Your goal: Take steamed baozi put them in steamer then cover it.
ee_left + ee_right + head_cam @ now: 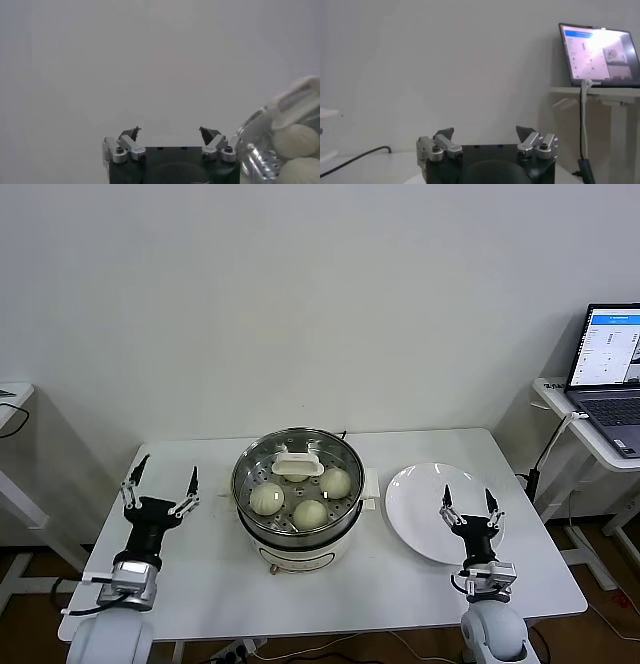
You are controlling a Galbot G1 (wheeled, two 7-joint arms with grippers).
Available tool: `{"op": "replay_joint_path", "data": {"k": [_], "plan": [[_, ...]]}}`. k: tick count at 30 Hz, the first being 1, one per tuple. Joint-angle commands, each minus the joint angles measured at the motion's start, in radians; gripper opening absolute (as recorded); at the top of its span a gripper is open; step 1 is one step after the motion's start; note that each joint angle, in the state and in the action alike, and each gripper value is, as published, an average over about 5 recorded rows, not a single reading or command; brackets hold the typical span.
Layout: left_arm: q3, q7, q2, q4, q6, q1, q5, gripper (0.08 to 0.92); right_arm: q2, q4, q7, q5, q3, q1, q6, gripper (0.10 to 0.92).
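While both tools [160, 481] [469, 501] stand spread and empty, cover [298, 467] sits on steamer [300, 534], bar handle running left-right.

Bright even light, soft shadows, hazy wrist views

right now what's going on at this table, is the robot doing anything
Nothing is being handled. The steamed baozi sit inside the steamer, and the cover is on it. The white plate beside the steamer lies bare. The left gripper hangs open to the left of the steamer and the right gripper hangs open over the plate; neither holds anything.
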Motion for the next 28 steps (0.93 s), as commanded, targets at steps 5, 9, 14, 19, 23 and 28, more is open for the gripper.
{"op": "replay_joint_path", "data": {"k": [5, 9, 14, 19, 23, 28], "plan": [[-0.071, 0.062, -0.08, 0.115, -0.188, 0.074, -0.112, 0.823, -0.017, 0.004, -0.019, -0.019, -0.016, -0.026, 0.009, 0.823], [-0.055, 0.067, -0.082, 0.138, -0.212, 0.078, -0.068, 0.823, -0.013, 0.014, -0.032, -0.016, -0.019, -0.034, 0.007, 0.823], [-0.04, 0.062, -0.085, 0.153, -0.226, 0.084, -0.042, 0.823, -0.012, 0.013, -0.038, -0.033, -0.02, -0.042, 0.014, 0.823], [-0.026, 0.053, -0.083, 0.157, -0.226, 0.084, -0.021, 0.823, -0.013, 0.028, -0.041, -0.033, -0.016, -0.051, 0.027, 0.823], [-0.014, 0.042, -0.071, 0.175, -0.227, 0.071, 0.012, 0.823, -0.008, 0.044, -0.039, -0.037, -0.016, -0.065, 0.033, 0.823], [-0.013, 0.039, -0.065, 0.184, -0.227, 0.065, 0.021, 0.823, -0.005, 0.058, -0.039, -0.042, -0.017, -0.076, 0.036, 0.823]]}}
